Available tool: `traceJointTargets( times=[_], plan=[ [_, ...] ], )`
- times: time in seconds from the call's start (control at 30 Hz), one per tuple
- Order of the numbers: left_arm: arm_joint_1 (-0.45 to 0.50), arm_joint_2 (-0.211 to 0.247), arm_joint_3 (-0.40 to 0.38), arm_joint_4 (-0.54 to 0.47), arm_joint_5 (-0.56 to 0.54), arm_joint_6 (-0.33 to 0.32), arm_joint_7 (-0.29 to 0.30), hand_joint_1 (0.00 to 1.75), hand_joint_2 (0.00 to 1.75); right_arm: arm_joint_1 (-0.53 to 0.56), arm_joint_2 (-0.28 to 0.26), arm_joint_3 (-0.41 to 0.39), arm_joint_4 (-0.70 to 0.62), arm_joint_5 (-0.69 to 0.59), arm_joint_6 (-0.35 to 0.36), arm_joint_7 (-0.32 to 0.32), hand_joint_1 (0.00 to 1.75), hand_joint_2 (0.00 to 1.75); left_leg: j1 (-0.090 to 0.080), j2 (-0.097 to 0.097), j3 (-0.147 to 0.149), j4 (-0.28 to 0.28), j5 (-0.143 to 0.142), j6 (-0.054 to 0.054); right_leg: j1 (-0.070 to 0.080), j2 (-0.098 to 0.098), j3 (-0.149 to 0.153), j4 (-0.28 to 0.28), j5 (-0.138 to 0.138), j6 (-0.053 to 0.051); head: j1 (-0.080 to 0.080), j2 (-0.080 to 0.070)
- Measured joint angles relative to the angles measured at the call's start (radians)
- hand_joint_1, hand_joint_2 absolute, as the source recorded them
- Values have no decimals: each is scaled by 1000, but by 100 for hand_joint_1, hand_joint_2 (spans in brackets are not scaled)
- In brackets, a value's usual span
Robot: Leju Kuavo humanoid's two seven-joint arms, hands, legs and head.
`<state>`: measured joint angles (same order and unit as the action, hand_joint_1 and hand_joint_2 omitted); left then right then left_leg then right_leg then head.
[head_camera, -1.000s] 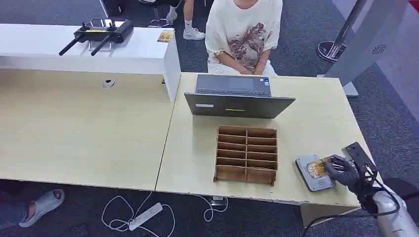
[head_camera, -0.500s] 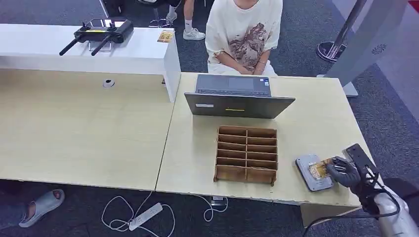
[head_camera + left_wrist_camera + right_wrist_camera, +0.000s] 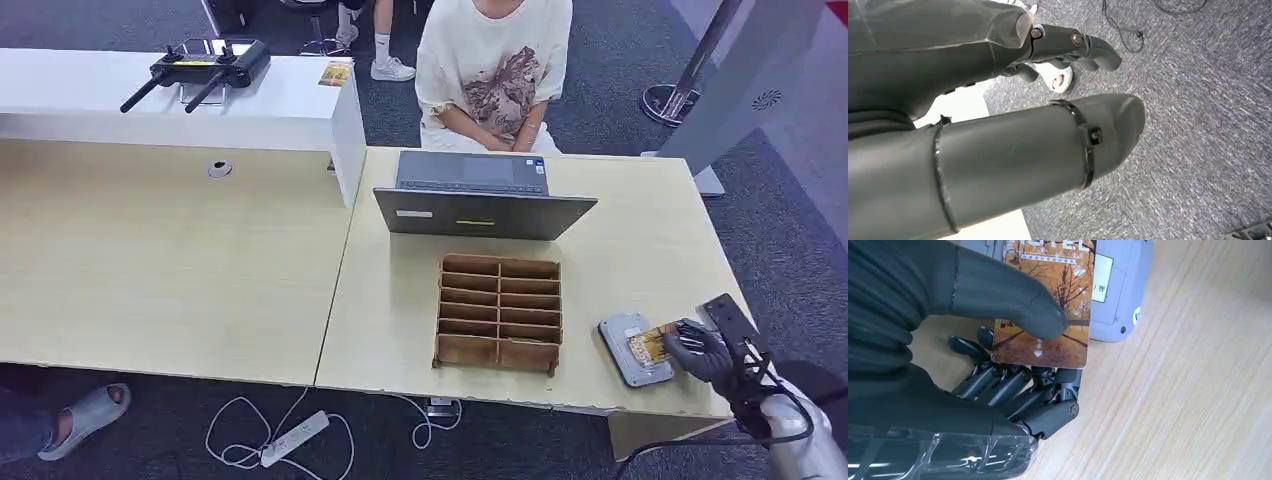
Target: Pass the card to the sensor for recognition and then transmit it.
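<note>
Orange autumn-tree printed plastic card (image 3: 1048, 305) sits pinched in the robot's right hand (image 3: 697, 352), thumb on its face and dark fingers (image 3: 1013, 385) beneath. Its far end overlaps the flat grey rounded sensor pad (image 3: 632, 349) near the table's right front edge. The card's long axis points from the hand toward the sensor. The left hand (image 3: 998, 150) hangs over grey carpet, well away, fingers curled and holding nothing, so the right hand looks better placed for the handover.
</note>
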<state>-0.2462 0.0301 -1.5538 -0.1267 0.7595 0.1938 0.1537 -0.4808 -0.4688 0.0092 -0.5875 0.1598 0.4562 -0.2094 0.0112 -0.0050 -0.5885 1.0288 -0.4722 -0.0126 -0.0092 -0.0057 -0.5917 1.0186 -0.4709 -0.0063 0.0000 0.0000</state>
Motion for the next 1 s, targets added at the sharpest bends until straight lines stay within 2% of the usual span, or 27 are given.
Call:
traceJointTargets(
  times=[0.17,0.33,0.5,0.7,1.0],
  plan=[
    [0,0,0,0,-5,-1,1,0,0,2,-1,-2,-1,-3,1,-5,175,175,0,0,0,0,0,0,0,0,0,0,0,0,0,0],
    [0,-2,0,0,-11,-1,1,0,0,20,0,-23,-24,-27,16,-45,175,175,0,0,-1,0,0,0,0,0,0,0,0,0,0,0],
    [-1,-3,0,0,-14,-1,0,0,0,21,8,-55,-53,-81,55,-91,175,175,0,0,0,0,0,0,0,0,0,0,0,0,0,0],
    [-1,-4,0,0,-20,-1,-1,0,0,18,17,-95,-94,-131,84,-109,175,175,0,0,-1,0,0,0,0,0,0,0,0,0,0,0],
    [-3,-4,0,0,-34,-4,-2,0,0,-61,13,-126,-127,-150,101,-126,175,175,0,0,0,0,0,0,0,0,0,0,0,0,0,0]
  ],
)
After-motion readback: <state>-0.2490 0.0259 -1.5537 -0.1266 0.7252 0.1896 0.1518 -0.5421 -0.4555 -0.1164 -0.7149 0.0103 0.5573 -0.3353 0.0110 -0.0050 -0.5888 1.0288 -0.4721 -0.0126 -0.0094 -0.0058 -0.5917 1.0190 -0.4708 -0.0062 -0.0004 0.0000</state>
